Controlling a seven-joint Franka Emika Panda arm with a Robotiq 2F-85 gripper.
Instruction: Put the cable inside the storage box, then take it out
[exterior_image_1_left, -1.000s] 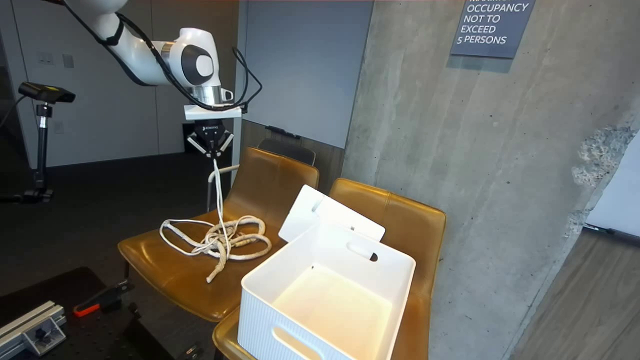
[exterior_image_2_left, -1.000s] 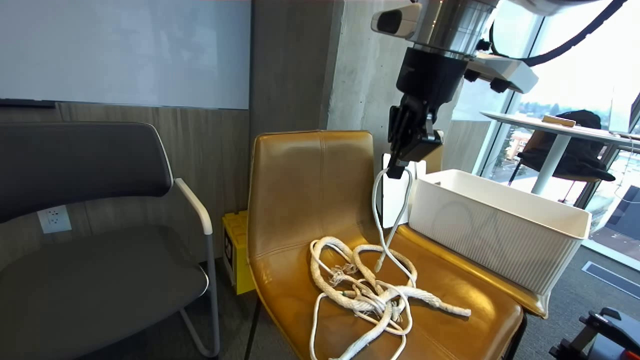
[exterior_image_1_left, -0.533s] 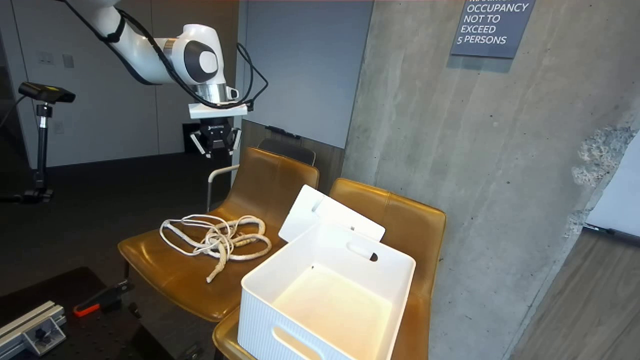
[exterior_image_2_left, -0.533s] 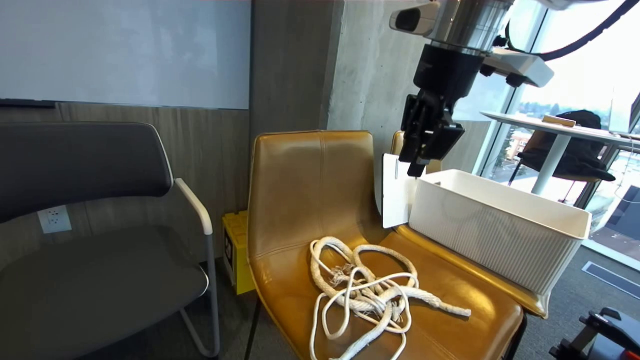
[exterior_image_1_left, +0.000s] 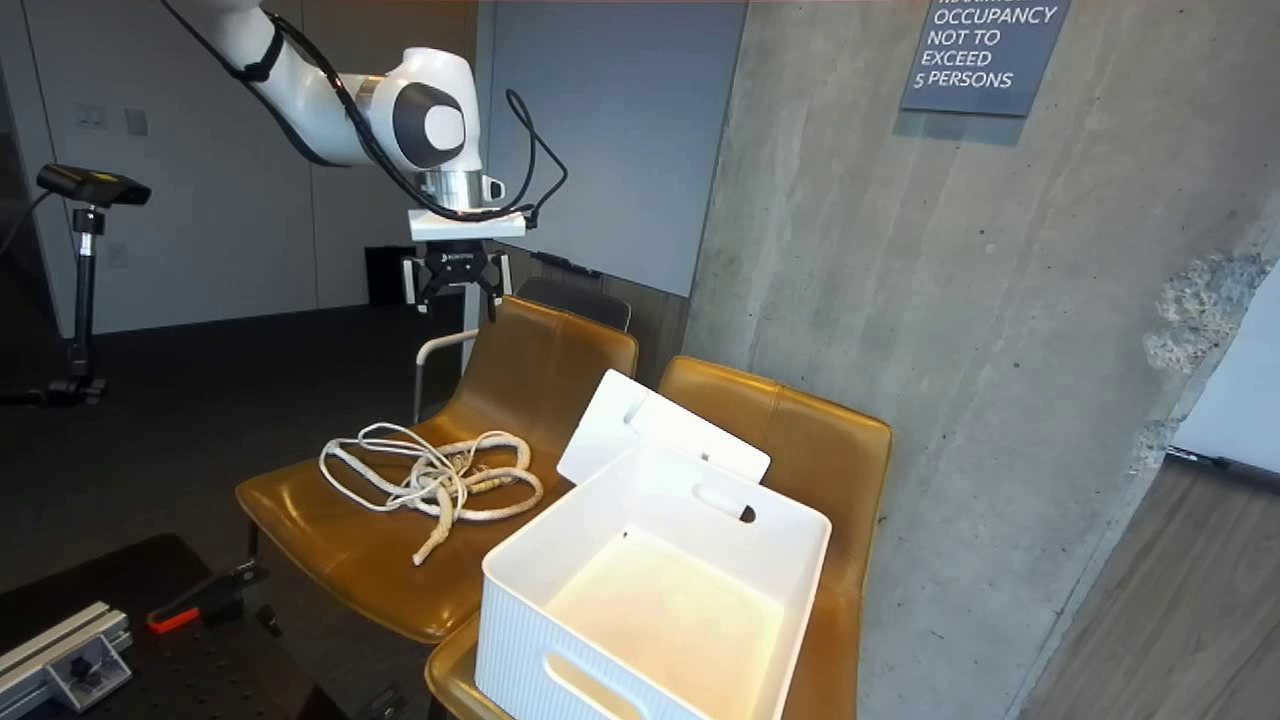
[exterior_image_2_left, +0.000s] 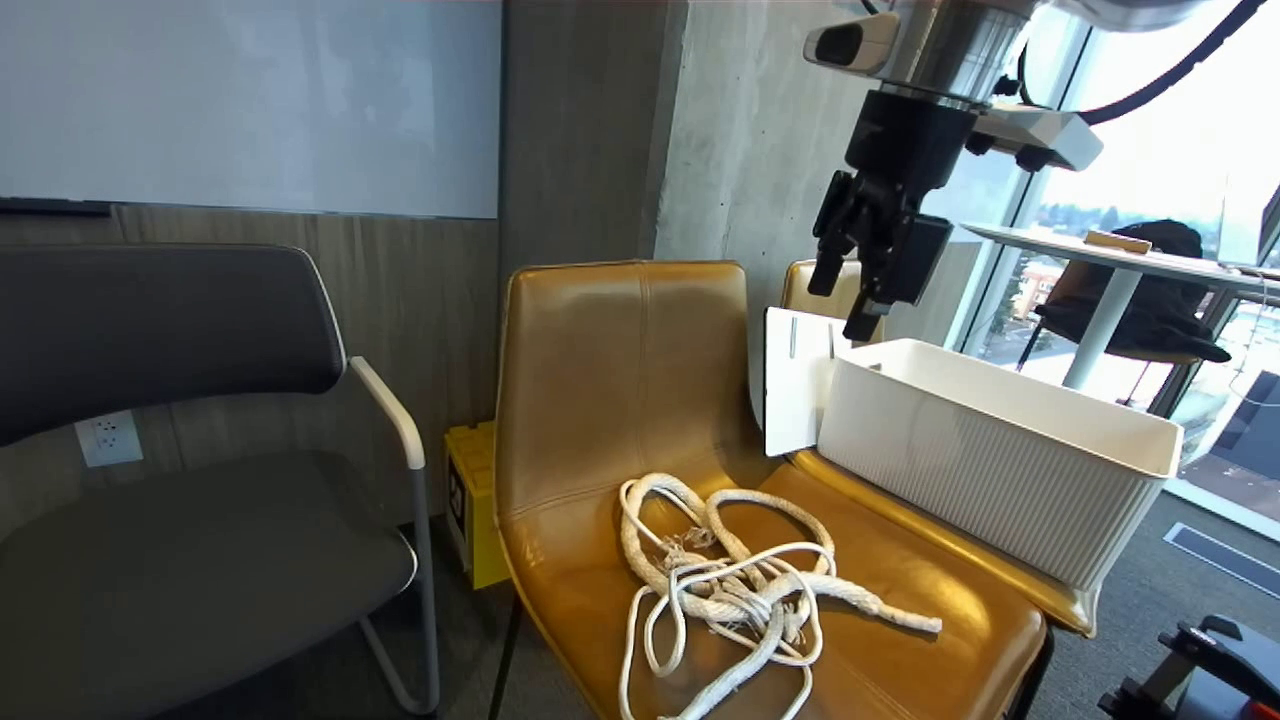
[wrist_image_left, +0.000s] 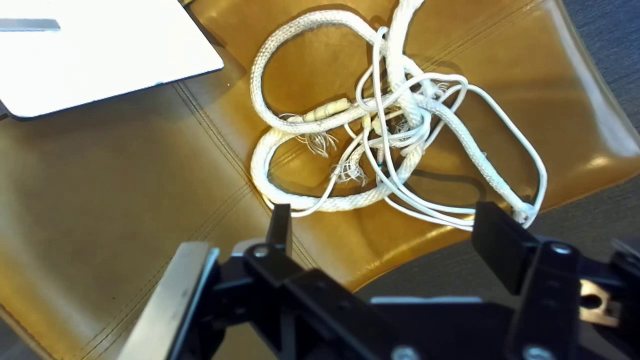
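The cable, a tangle of thick white rope and thinner white cord, lies on the tan chair seat, as both exterior views show (exterior_image_1_left: 440, 488) (exterior_image_2_left: 770, 600). Beside it, on the neighbouring chair, stands the white storage box (exterior_image_1_left: 670, 610) (exterior_image_2_left: 980, 470), with its top uncovered and nothing inside. My gripper (exterior_image_1_left: 457, 305) (exterior_image_2_left: 842, 308) hangs in the air well above the seat, apart from cable and box. In the wrist view its fingers are spread wide, and the gripper (wrist_image_left: 382, 212) holds nothing; the cable (wrist_image_left: 398, 75) shows below and beyond the fingertips.
A flat white panel (exterior_image_1_left: 610, 430) (exterior_image_2_left: 795, 390) (wrist_image_left: 100, 65) leans upright behind the box. The tan chair's backrest (exterior_image_2_left: 625, 370) rises near the cable. A grey chair (exterior_image_2_left: 200, 560) stands to one side, and a concrete wall (exterior_image_1_left: 950, 300) lies behind the chairs.
The gripper has opened and let go of the thin cord, which has dropped onto the pile on the seat. The arm has shifted sideways towards the box side. The box has not moved.
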